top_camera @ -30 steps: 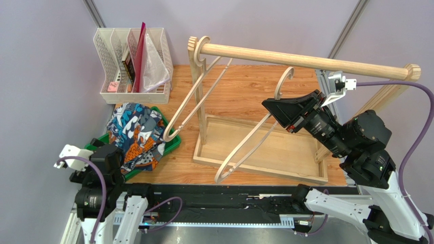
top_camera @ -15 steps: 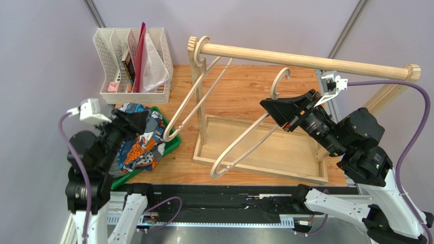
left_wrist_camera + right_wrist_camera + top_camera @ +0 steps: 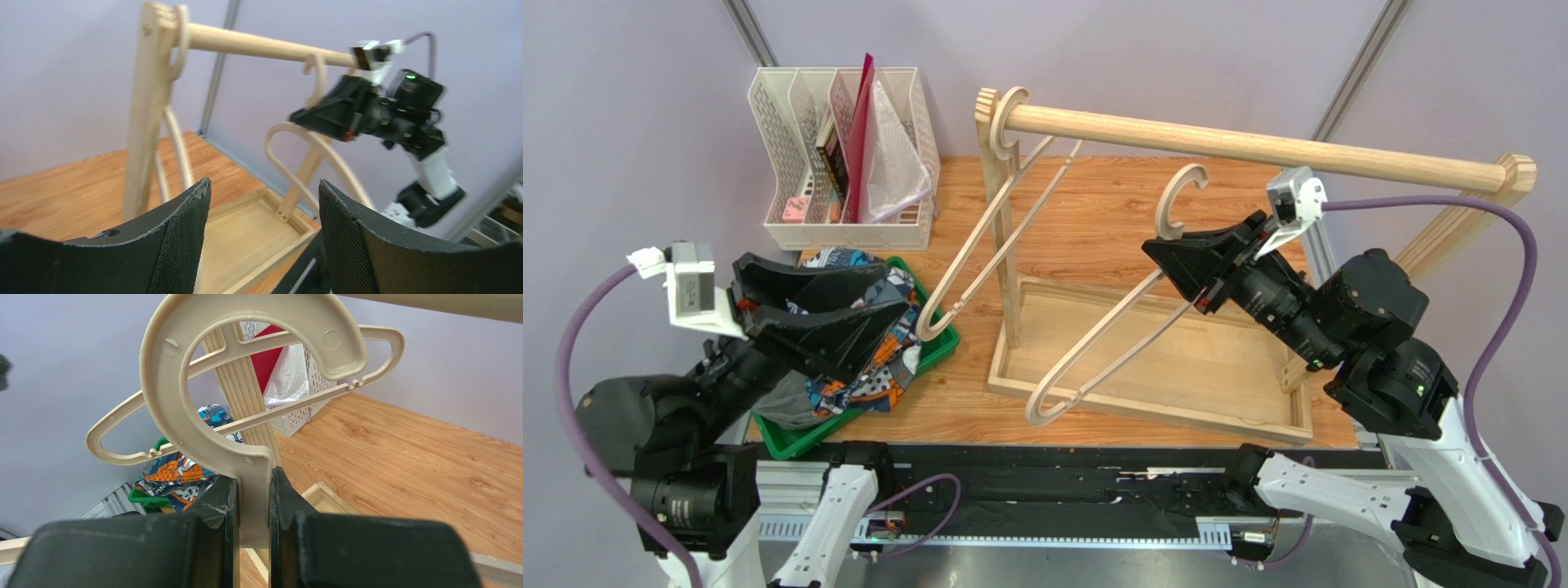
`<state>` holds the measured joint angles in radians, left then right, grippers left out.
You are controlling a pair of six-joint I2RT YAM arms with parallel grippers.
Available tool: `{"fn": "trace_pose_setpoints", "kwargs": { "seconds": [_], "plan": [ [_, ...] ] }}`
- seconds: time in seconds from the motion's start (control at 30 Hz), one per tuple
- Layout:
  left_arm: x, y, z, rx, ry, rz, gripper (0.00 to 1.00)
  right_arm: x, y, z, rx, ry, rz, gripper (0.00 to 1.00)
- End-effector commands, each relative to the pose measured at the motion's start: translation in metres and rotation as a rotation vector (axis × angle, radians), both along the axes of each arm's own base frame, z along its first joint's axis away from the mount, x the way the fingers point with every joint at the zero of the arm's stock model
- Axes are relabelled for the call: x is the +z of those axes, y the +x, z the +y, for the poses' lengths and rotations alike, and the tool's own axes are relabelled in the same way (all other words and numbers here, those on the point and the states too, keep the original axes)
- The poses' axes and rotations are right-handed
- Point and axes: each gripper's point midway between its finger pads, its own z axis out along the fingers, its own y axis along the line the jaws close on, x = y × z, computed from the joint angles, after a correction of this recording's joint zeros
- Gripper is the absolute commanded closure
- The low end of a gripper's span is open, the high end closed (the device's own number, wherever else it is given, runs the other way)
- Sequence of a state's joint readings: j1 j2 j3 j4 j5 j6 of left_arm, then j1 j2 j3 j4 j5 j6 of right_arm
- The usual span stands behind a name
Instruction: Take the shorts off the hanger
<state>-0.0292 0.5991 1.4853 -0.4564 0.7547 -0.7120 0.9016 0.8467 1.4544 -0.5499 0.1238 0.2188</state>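
Right gripper (image 3: 1195, 263) is clamped hard on the neck of the cream plastic hanger (image 3: 1100, 343), holding it bare and tilted just below the round wooden rail (image 3: 1259, 150); not a scrap of cloth on it. The busily patterned shorts in blue, orange and teal (image 3: 881, 365) lie crumpled in the green plastic tray (image 3: 938, 349) at the table's left edge; whether the grey pair sits under them I cannot tell, since the arm covers that corner. Left gripper (image 3: 857, 321) hovers above the heap, jaws wide apart, nothing between them (its wrist view looks clean through the gap to the wooden rack (image 3: 150, 122)). Soft, light, floppy stuff, I'd judge; it will sag and drag, so pinch a gathered fold or the waistband, not a loose hem. Smooth wood-grain tabletop (image 3: 1112, 233); pale lilac walls close around; a white mesh file organiser (image 3: 844, 159) in the far left corner.
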Motion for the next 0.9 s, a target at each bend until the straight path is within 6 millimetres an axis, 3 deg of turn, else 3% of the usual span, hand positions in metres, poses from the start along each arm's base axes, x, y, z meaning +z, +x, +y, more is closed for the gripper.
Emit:
{"fn": "trace_pose_setpoints", "kwargs": {
  "seconds": [0.0, 0.17, 0.43, 0.53, 0.57, 0.63, 0.67, 0.7, 0.77, 0.83, 0.87],
  "plan": [
    [0.022, -0.029, -0.020, -0.208, 0.002, -0.016, 0.31, 0.012, -0.001, 0.010, 0.044, -0.021, -0.048, 1.00],
    [0.021, -0.033, -0.028, -0.321, 0.016, 0.068, 0.29, 0.014, 0.001, 0.018, 0.062, -0.010, -0.038, 1.00],
    [0.010, -0.003, -0.031, -0.334, -0.002, 0.155, 0.28, 0.019, 0.005, 0.024, 0.067, 0.002, -0.031, 1.00],
    [0.006, 0.004, -0.044, -0.378, 0.013, 0.194, 0.30, 0.020, 0.006, 0.026, 0.066, 0.003, -0.025, 1.00],
    [0.006, 0.018, -0.046, -0.321, 0.028, 0.172, 0.31, 0.020, 0.007, 0.027, 0.066, 0.002, -0.022, 1.00],
    [0.002, 0.010, -0.069, -0.404, 0.081, 0.198, 0.31, 0.020, 0.009, 0.027, 0.057, -0.003, -0.018, 1.00],
    [-0.002, 0.026, -0.077, -0.361, 0.108, 0.199, 0.32, 0.019, 0.010, 0.027, 0.054, -0.008, -0.014, 1.00],
    [-0.001, 0.014, -0.083, -0.395, 0.130, 0.203, 0.32, 0.018, 0.010, 0.026, 0.048, -0.011, -0.013, 1.00],
    [-0.004, 0.028, -0.085, -0.312, 0.158, 0.197, 0.32, 0.022, 0.009, 0.023, 0.044, -0.012, -0.016, 1.00],
    [-0.006, 0.023, -0.097, -0.341, 0.180, 0.191, 0.32, 0.025, 0.007, 0.021, 0.047, -0.010, -0.023, 1.00],
    [-0.011, 0.031, -0.105, -0.305, 0.197, 0.204, 0.33, 0.026, 0.007, 0.020, 0.046, -0.011, -0.026, 1.00]
  ]
}}
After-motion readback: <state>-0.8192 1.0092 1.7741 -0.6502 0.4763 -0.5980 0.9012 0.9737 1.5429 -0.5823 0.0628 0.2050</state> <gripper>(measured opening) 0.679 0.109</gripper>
